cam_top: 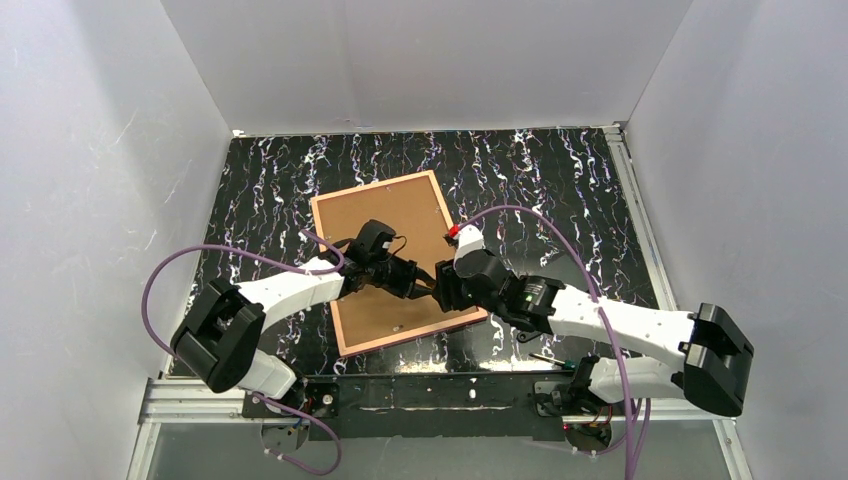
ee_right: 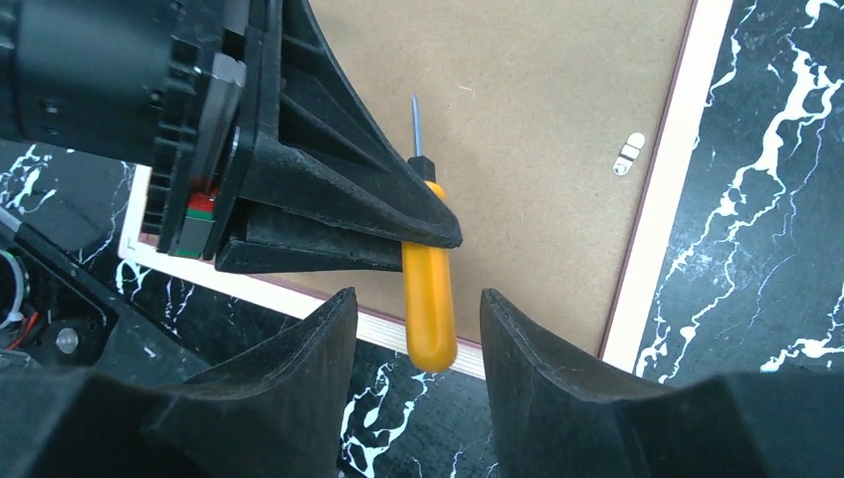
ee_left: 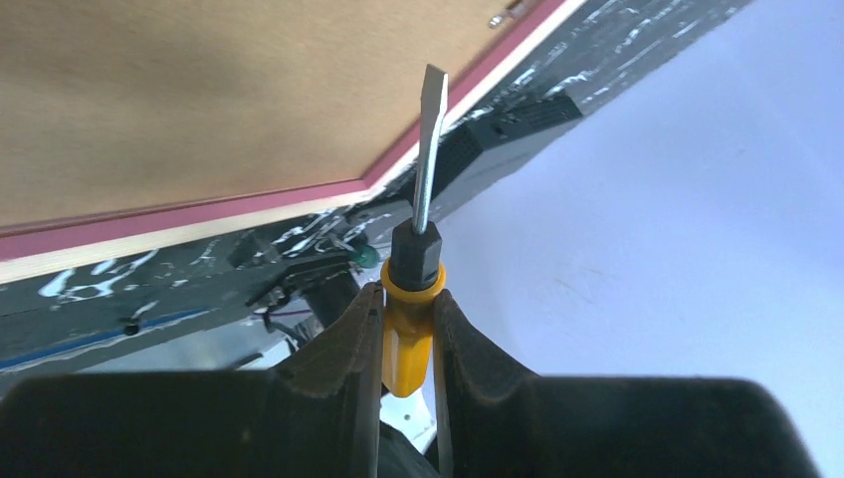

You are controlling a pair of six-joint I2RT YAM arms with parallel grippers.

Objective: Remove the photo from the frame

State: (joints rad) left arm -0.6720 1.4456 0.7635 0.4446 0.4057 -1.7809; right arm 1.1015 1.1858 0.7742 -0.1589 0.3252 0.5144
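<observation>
The pink frame (cam_top: 323, 250) lies face down on the black marbled table, with its brown backing board (cam_top: 385, 205) facing up. The photo is hidden beneath that board. My left gripper (ee_left: 408, 299) is shut on the orange handle of a flat-blade screwdriver (ee_left: 426, 169), whose blade points over the frame's corner (ee_left: 373, 181). My right gripper (ee_right: 416, 295) is open. Its fingers stand on either side of the screwdriver's handle end (ee_right: 429, 329) without touching it. The two grippers meet above the frame's near right part (cam_top: 430, 282).
A small metal turn clip (ee_right: 628, 153) sits on the board by the frame's edge (ee_right: 657, 199). Another clip (cam_top: 397, 327) shows near the frame's front edge. A small tool with a green end (cam_top: 560, 360) lies by the right arm's base. White walls enclose the table.
</observation>
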